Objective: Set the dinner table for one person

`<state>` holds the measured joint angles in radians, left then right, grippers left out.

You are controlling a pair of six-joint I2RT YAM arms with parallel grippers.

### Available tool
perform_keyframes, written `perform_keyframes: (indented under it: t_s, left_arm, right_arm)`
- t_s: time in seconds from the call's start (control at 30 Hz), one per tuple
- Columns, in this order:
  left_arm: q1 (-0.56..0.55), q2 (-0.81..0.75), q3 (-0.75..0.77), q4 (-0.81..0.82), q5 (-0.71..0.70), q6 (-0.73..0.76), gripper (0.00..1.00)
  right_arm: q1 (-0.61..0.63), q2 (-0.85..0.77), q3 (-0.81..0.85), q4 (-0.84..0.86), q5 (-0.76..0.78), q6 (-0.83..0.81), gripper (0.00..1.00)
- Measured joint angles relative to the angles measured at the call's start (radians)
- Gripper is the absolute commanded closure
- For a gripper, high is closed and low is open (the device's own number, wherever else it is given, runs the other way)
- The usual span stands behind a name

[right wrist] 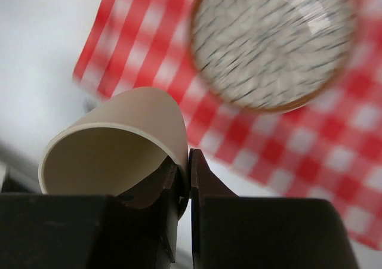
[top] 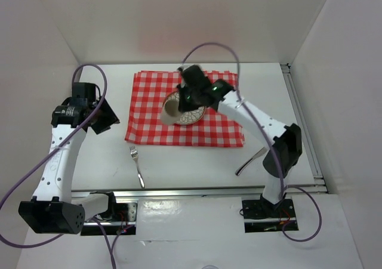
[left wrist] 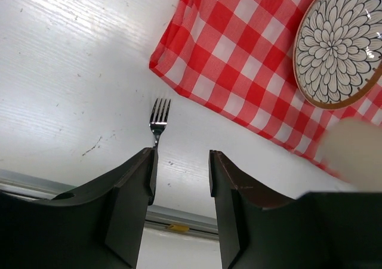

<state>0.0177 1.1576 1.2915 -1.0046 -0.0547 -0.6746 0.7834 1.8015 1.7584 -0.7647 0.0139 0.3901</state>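
Note:
My right gripper [right wrist: 186,164] is shut on the rim of a beige cup [right wrist: 113,144] and holds it in the air above the red-and-white checked cloth [top: 179,111]. From the top the cup [top: 171,110] hangs over the left edge of a flower-patterned plate [top: 190,113]. The plate lies on the cloth [left wrist: 239,54] and shows in both wrist views [left wrist: 340,42] [right wrist: 274,42]. A fork [top: 136,164] lies on the white dinner table [top: 197,161] in front of the cloth. My left gripper [left wrist: 181,161] is open and empty, above the fork [left wrist: 158,118].
A knife [top: 250,160] lies on the table at the front right, near the right arm. A metal rail [top: 203,191] runs along the near edge and another along the right edge [top: 301,120]. White walls enclose the table.

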Motion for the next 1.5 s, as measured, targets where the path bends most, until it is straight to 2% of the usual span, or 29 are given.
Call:
perform_keyframes:
  t_s: [0.2, 0.4, 0.53, 0.67, 0.93, 1.33, 1.43, 1.47, 1.5]
  left_arm:
    - [0.0, -0.002, -0.088, 0.056, 0.058, 0.031, 0.44]
    - [0.0, -0.002, -0.155, 0.068, 0.089, 0.068, 0.44]
    - [-0.001, -0.002, -0.155, 0.072, 0.095, 0.09, 0.44]
    - [-0.001, -0.002, -0.156, 0.077, 0.095, 0.098, 0.44]
    - [-0.002, 0.002, -0.17, 0.092, 0.099, 0.099, 0.44]
    - [-0.001, 0.021, -0.185, 0.114, 0.111, 0.097, 0.44]
    - [-0.002, 0.025, -0.185, 0.117, 0.113, 0.097, 0.44]
    - [-0.001, 0.026, -0.185, 0.117, 0.113, 0.097, 0.44]
    - [-0.001, 0.026, -0.185, 0.117, 0.114, 0.097, 0.44]
  right_arm:
    - [-0.323, 0.024, 0.225, -0.049, 0.103, -0.043, 1.0]
    - [-0.506, 0.259, 0.423, -0.07, 0.145, -0.032, 1.0]
    - [-0.556, 0.449, 0.521, -0.079, 0.148, -0.017, 1.0]
    - [-0.598, 0.566, 0.553, -0.098, 0.138, -0.004, 1.0]
    - [-0.665, 0.606, 0.632, -0.111, 0.103, 0.002, 1.0]
    - [-0.663, 0.681, 0.657, -0.107, 0.087, -0.014, 1.0]
    - [-0.663, 0.681, 0.657, -0.103, 0.077, -0.017, 0.79]
    - [-0.663, 0.681, 0.657, -0.103, 0.073, -0.018, 0.76]
    - [-0.663, 0.681, 0.657, -0.1, 0.072, -0.017, 0.66]
